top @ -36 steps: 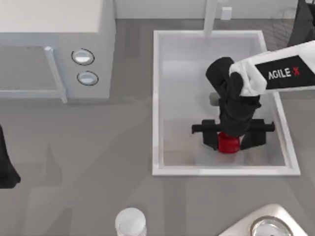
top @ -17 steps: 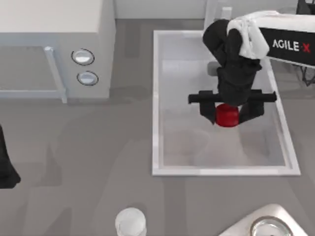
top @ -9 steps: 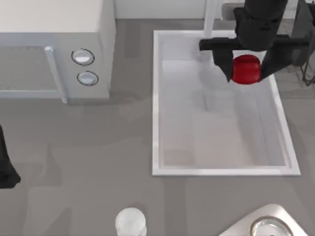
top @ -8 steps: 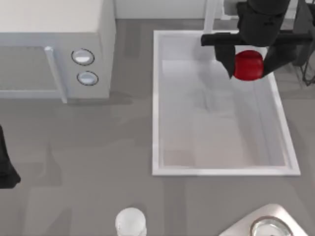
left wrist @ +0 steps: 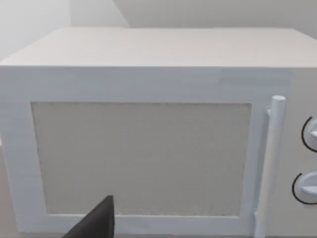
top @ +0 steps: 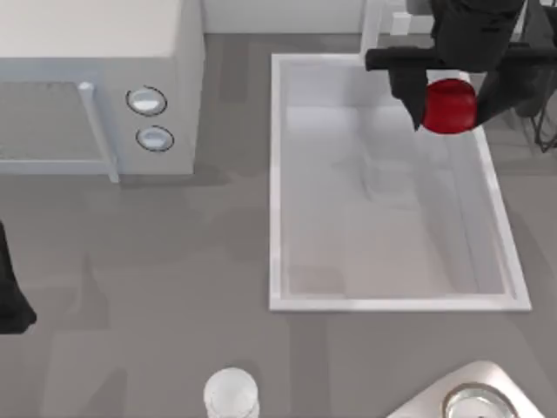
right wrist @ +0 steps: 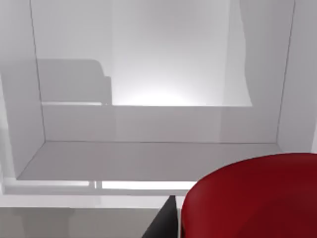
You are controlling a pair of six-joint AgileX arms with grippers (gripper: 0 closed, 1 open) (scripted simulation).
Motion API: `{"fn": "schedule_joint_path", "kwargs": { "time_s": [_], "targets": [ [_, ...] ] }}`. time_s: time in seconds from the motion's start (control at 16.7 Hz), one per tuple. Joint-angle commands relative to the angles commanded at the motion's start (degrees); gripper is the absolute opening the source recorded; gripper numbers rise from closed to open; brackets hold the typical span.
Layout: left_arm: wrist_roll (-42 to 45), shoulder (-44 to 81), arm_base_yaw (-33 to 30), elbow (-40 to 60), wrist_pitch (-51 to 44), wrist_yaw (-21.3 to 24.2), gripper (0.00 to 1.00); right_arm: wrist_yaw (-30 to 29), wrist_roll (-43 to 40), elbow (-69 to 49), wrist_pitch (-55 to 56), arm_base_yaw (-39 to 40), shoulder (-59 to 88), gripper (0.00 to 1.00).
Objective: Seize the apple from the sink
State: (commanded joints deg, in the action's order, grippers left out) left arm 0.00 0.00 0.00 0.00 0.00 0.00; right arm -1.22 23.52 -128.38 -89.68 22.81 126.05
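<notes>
The apple [top: 448,105] sits between the two dark fingers [top: 407,87] of the right gripper [top: 450,100], one finger on each side of it and both touching it. In the top view it is over the far right corner of the sink [top: 277,183], near the faucet post [top: 372,30], and lifted clear of the basin floor. In the right wrist view the apple [right wrist: 257,198] is very close to the camera, with the white walls of the sink [right wrist: 148,163] behind it and a dark finger [right wrist: 163,223] just beside it.

Compared with 2.2 s ago, the apple has left the near end of the basin, where it lay on the floor. It has travelled toward the faucet end and looks larger now. Since half a second ago it has moved only a little more to the right.

The fingers are closed about as wide as the apple and grip it firmly.

The left arm [top: 10,296] is parked at the left edge of the table. Its wrist camera faces the microwave [left wrist: 148,144], and I cannot tell how its fingers stand.
</notes>
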Motion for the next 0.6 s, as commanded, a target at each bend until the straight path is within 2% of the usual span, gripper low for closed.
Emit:
{"fn": "schedule_joint_path", "kwargs": {
  "time_s": [0.6],
  "targets": [
    [0.0, 0.0, 0.0, 0.0, 0.0, 0.0, 1.0, 1.1, -19.98, 25.69, 8.14, -20.15, -14.81, 0.0]
  ]
}}
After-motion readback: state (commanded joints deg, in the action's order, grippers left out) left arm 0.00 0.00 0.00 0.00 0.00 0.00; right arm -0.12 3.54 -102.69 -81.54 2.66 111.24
